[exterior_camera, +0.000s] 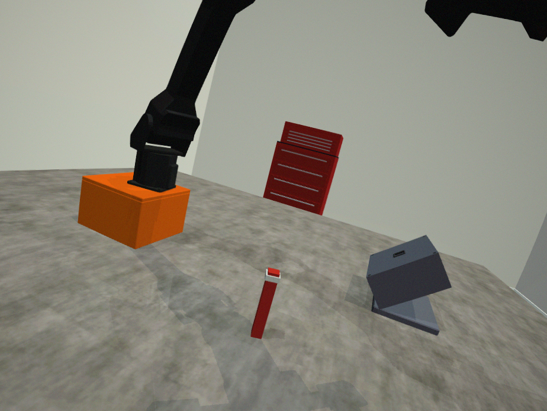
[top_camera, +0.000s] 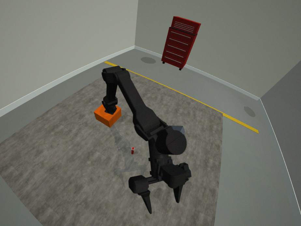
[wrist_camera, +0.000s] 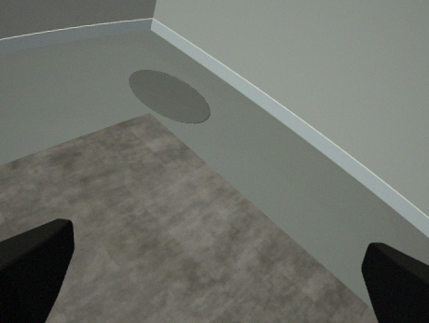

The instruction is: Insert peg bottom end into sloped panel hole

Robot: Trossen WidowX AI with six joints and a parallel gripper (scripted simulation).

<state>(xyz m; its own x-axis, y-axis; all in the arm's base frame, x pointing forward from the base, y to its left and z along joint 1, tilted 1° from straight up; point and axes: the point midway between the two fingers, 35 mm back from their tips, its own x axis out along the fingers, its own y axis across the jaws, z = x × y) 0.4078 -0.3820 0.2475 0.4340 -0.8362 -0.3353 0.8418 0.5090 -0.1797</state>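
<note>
Fingers spread wide and holding nothing, the gripper (top_camera: 164, 207) (wrist_camera: 223, 248) hangs in the air, with open room between its tips, while the red peg (top_camera: 132, 150) (exterior_camera: 265, 304) (square-edged, white-banded near its top) stands on the table (top_camera: 80, 155) (exterior_camera: 132, 318), well apart from the sloped block (top_camera: 179, 128) (exterior_camera: 408, 276).

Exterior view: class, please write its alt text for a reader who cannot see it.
A red peg with a white band near its top stands on a mottled grey table. To its right is a grey block with one small hole; behind, a black arm rises from an orange box.
</note>
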